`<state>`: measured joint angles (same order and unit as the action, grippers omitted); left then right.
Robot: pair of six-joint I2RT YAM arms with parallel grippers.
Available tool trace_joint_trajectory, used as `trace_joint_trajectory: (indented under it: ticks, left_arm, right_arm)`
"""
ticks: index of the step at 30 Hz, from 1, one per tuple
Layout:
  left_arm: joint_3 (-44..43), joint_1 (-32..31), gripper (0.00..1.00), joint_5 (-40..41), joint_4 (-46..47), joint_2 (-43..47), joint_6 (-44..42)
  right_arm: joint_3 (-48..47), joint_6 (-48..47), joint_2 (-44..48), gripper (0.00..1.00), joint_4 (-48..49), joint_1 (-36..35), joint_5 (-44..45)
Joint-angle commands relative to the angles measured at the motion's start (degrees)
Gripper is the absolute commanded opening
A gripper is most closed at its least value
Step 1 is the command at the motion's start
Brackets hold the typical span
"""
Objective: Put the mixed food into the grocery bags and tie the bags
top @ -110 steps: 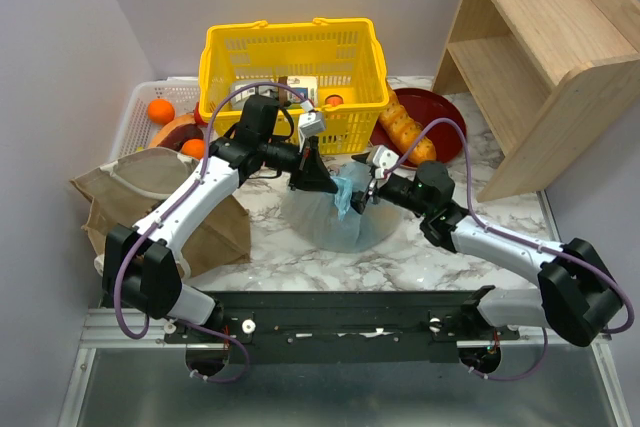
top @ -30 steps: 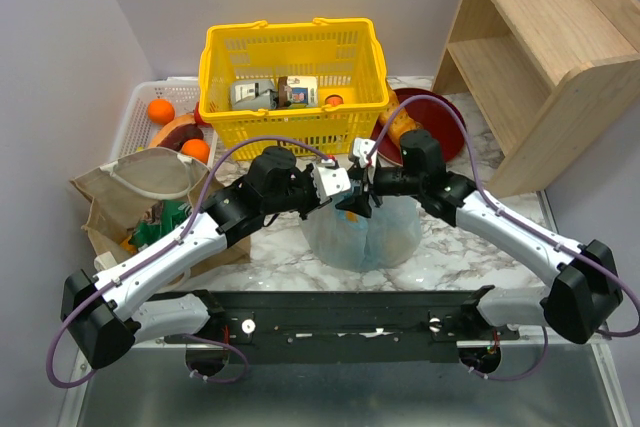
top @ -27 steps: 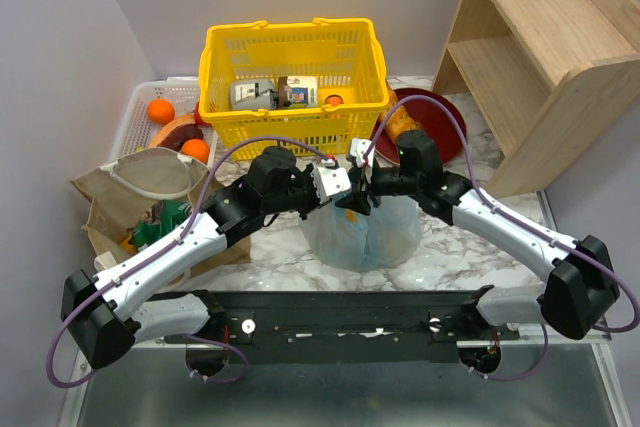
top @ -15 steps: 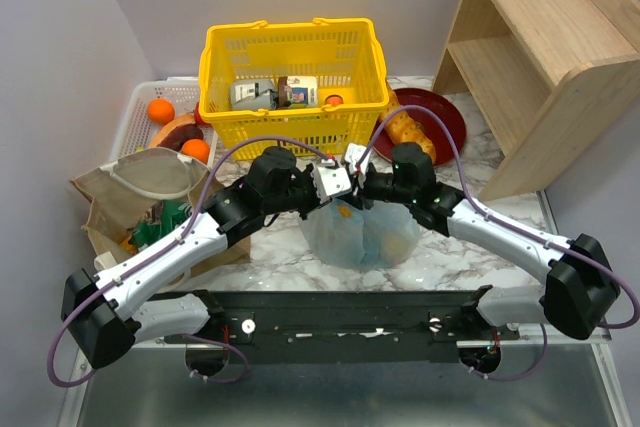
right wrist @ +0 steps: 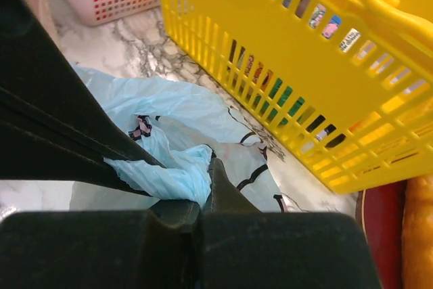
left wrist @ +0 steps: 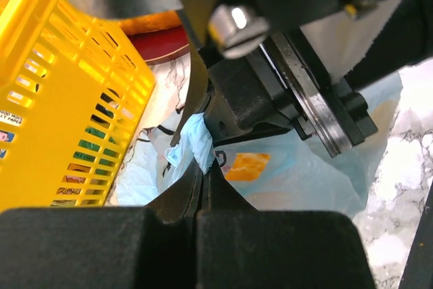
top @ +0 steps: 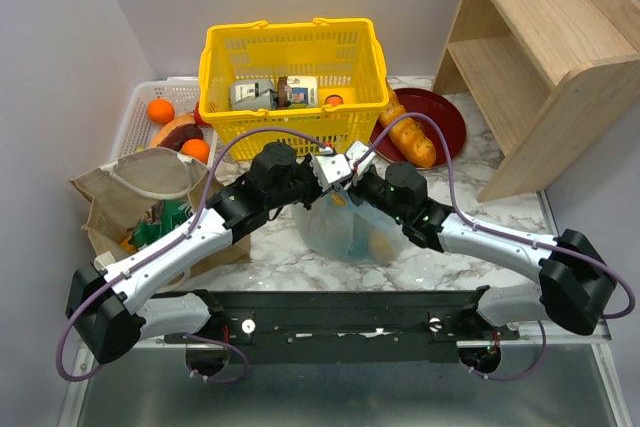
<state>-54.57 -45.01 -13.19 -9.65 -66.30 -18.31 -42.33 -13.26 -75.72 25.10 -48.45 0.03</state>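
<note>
The light-blue grocery bag (top: 356,234) sits mid-table with an orange item (left wrist: 247,166) showing through its thin plastic. My two grippers meet right above it, tip to tip. The left gripper (top: 328,175) is shut on a twisted strip of the bag's blue plastic (left wrist: 200,141). The right gripper (top: 347,179) is shut on another bunched strip (right wrist: 169,174). The tan grocery bag (top: 148,179) stands open at the left, holding green packets (top: 165,219). Oranges (top: 160,110) lie in the white tray (top: 135,107).
The yellow mesh basket (top: 295,72) with cartons stands just behind the blue bag. A bread loaf (top: 410,137) lies on a red plate (top: 445,117) at the right. A wooden shelf (top: 530,57) fills the far right corner.
My right gripper has swung left and closed its jaws on the blue bag's plastic next to the left gripper. The left gripper kept its grip.
</note>
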Motion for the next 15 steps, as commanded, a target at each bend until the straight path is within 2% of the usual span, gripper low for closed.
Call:
trace_joint_trajectory:
  ticks: [1,3,4,6,7,10,15]
  left_arm:
    - [0.25,-1.30,0.00,3.25,1.38,-1.37,5.82]
    - [0.95,-1.39,0.00,5.71,1.74,-1.02,5.65]
    - [1.13,-1.39,0.00,7.90,2.00,-1.11,5.56]
    - [1.39,-1.30,0.00,8.44,1.92,-1.28,5.47]
    - [1.31,-1.22,0.00,7.66,1.65,-1.37,5.39]
    - [0.95,-1.30,0.00,5.20,1.74,-1.99,5.65]
    - [0.78,-1.30,0.00,2.64,1.74,-2.08,5.74]
  right_arm:
    - [0.32,-4.24,-2.59,0.01,3.12,-0.77,12.27]
    - [0.23,-3.18,-1.98,0.01,0.92,-0.77,12.54]
    - [1.01,-3.18,-1.54,0.07,1.00,-0.77,12.19]
    - [1.37,-3.27,-0.13,0.25,-0.40,-0.77,10.52]
    - [1.46,-3.44,0.22,0.41,-1.36,-0.77,9.38]
    - [2.51,-3.09,2.07,0.62,-3.13,-0.77,5.16]
    - [4.09,-4.41,1.72,0.66,-1.99,-0.69,2.52]
